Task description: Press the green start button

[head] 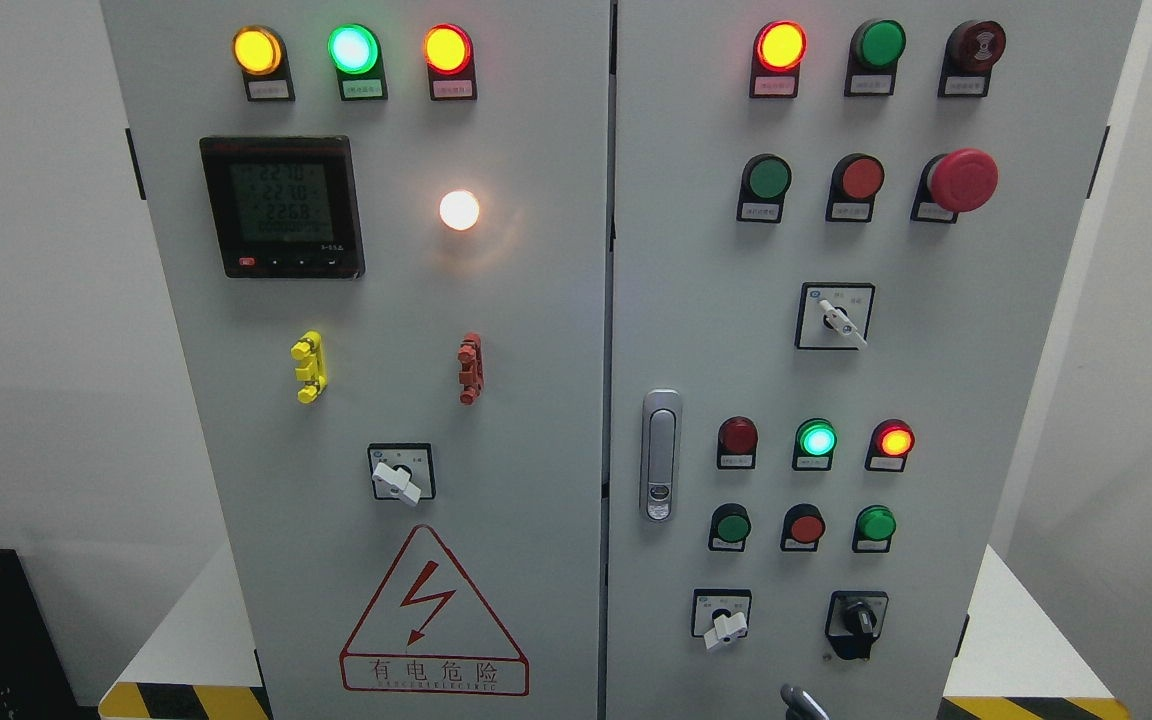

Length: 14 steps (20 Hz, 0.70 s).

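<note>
The grey control cabinet has two doors. The right door carries several green push buttons: one in the top row, one in the second row, and two in the lower row. Their labels are too small to read. A green lamp glows above the lower row. Only a small grey tip of my right hand pokes in at the bottom edge, below the lower buttons and touching nothing. My left hand is out of view.
A red mushroom stop button juts out at the upper right. Rotary switches and a door handle stick out of the right door. The left door holds a meter, lamps and a warning triangle.
</note>
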Tool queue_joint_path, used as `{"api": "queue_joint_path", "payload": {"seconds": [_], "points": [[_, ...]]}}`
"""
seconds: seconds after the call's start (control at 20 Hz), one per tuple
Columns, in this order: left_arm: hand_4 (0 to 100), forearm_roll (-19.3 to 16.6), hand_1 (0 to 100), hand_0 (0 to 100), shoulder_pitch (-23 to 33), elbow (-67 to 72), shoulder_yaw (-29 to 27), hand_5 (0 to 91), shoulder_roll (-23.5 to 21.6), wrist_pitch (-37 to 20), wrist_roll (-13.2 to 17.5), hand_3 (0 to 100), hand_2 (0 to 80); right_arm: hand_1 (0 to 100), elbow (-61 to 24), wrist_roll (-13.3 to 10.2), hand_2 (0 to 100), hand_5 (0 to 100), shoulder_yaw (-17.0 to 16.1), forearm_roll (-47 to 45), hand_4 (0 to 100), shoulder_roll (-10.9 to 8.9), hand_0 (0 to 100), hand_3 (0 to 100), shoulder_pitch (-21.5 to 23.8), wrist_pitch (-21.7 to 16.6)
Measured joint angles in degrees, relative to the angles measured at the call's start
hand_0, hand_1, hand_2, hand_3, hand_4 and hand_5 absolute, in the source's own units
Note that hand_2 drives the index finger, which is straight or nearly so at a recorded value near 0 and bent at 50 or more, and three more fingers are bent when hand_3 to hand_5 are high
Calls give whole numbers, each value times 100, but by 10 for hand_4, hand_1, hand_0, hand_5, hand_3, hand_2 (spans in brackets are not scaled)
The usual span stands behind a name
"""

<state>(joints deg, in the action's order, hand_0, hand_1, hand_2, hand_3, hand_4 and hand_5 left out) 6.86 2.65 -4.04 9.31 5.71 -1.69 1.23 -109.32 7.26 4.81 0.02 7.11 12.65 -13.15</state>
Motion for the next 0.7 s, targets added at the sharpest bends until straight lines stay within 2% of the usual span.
{"api": "queue_joint_path", "payload": {"seconds": [0.7], "points": [[0, 0, 556, 120, 0, 0, 0, 0, 0, 0, 0, 0, 0, 172, -2, 26, 0, 0, -30, -2, 0, -5, 176, 0, 2, -86]]}}
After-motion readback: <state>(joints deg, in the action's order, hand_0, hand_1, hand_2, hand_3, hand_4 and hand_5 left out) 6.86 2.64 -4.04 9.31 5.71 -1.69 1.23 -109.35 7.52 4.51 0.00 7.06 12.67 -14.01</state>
